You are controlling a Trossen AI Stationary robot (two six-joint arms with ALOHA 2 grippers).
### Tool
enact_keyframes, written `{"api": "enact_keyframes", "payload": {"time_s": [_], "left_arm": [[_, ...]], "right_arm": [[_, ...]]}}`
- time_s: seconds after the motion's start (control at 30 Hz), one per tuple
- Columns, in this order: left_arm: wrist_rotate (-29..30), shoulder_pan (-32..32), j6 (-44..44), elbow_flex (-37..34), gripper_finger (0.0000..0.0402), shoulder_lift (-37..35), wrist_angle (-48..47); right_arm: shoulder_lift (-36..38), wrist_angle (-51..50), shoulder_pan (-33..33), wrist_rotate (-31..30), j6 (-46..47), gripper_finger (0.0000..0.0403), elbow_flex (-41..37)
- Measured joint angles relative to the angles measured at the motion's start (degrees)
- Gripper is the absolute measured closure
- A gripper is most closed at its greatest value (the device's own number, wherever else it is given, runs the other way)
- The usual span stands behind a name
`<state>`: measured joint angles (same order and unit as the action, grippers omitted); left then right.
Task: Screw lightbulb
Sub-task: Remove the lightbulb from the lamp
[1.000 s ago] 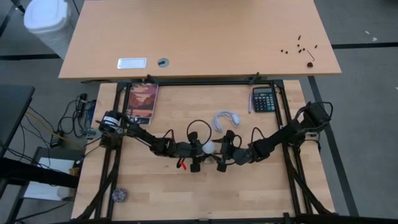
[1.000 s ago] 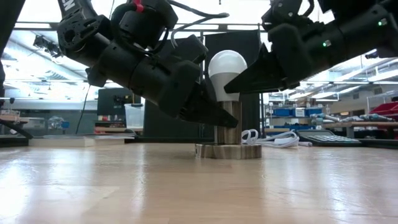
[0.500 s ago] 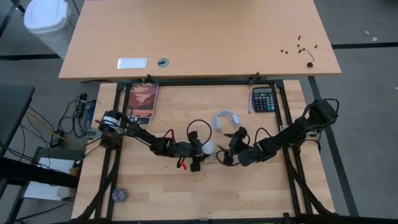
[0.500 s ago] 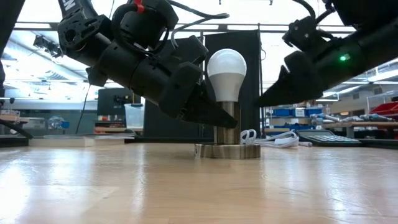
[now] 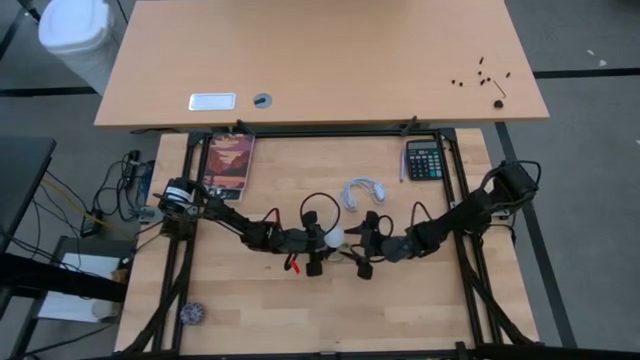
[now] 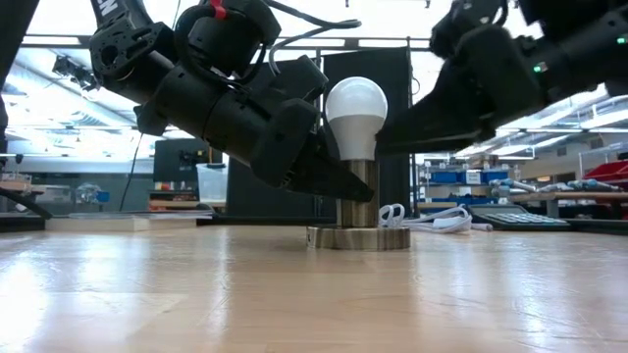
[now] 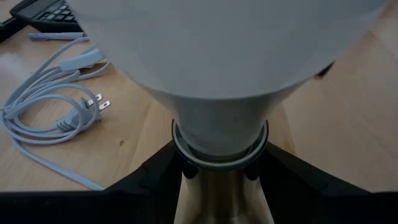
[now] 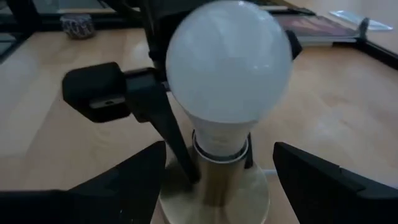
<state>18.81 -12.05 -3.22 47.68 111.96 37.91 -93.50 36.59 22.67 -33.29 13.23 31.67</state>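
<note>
Light wooden tabletop [image 5: 250, 310], black-framed. Directly on it: 1 round metal socket base [image 6: 358, 237] near centre; 1 coiled white cord with plug [image 5: 362, 191] just behind it; 1 black calculator [image 5: 424, 159] at far right; 1 picture-covered book [image 5: 229, 162] at far left; 1 small round patterned object [image 5: 192, 313] at near left corner.

Both claws flank the lightbulb [image 5: 334, 237] mid-table.
</note>
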Motion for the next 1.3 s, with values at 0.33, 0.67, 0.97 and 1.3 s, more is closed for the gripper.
{"api": "enact_keyframes", "payload": {"time_s": [0.33,0.67,0.97,1.3], "left_arm": [[0.2,0.0,-0.2,0.0,0.0208,0.0,-0.1],[1.0,0.0,-0.4,0.0,0.0208,0.0,-0.2],[0.9,0.0,-0.1,0.0,0.0208,0.0,-0.1],[0.8,0.0,0.0,0.0,0.0208,0.0,-0.1]], "right_arm": [[-4.9,0.7,-0.7,-3.2,-4.1,0.0096,4.8],[-3.7,-3.7,-0.2,-11.8,-3.5,0.0096,3.1],[-1.2,-11.6,2.1,-22.1,8.4,0.0096,0.8],[-1.2,-2.1,0.4,-2.7,-1.5,0.0096,0.7]]}}
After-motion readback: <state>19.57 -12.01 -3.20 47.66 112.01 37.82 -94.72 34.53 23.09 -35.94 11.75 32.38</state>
